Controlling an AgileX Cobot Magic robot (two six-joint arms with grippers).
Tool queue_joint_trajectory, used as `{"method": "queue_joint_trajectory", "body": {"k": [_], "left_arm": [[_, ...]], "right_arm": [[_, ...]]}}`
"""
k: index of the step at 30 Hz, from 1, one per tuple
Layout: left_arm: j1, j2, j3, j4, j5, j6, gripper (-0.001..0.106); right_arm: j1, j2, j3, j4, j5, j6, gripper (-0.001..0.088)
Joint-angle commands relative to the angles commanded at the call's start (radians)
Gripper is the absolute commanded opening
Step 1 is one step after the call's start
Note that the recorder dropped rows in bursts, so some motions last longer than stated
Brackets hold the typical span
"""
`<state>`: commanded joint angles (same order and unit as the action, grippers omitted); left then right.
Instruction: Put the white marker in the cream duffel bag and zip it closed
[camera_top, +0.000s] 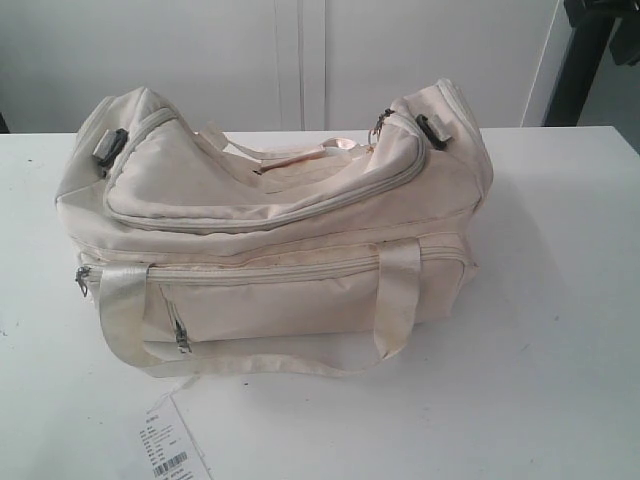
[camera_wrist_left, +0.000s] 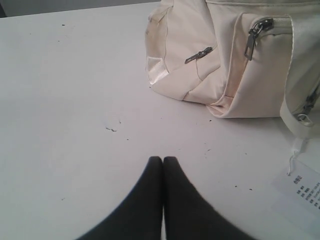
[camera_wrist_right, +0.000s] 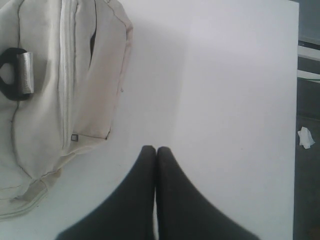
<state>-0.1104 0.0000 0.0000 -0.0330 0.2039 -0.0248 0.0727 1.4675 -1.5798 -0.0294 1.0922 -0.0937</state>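
Lying beyond left tool (camera_wrist_left: 163, 158) (apart): duffel bag (camera_wrist_left: 200, 75)

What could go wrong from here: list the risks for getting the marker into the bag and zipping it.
The white marker shows in no view, while the top zip of the cream duffel bag looks closed; whether it is inside cannot be checked.
The left gripper and right gripper are shut, off the bag; tugging a zip on soft fabric one-handed may drag it.
The loose strap handle and paper tag could snag.

The right hand (camera_wrist_right: 156, 149), fingers pressed together, hovers beside the cream duffel bag (camera_wrist_right: 45, 125)
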Motion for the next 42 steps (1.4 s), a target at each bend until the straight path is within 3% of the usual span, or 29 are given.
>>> {"method": "queue_joint_trajectory", "body": {"k": [6, 13, 25, 42], "left_arm": [[0.0, 0.0, 0.0, 0.0, 0.0, 0.0, 0.0], [0.0, 0.0, 0.0, 0.0, 0.0, 0.0, 0.0], [0.0, 0.0, 0.0, 0.0, 0.0, 0.0, 0.0], [0.0, 0.0, 0.0, 0.0, 0.0, 0.0, 0.0]], "right_arm": [[0.0, 0.0, 0.0, 0.0, -0.009, 0.0, 0.0], [0.0, 0.0, 0.0, 0.035, -0.117, 0.055, 0.0], [0.0, -0.06, 0.007, 0.029, -0.126, 0.069, 0.0], [-0.002, -0.343, 0.452, 0.029, -0.487, 0.045, 0.0]]}}
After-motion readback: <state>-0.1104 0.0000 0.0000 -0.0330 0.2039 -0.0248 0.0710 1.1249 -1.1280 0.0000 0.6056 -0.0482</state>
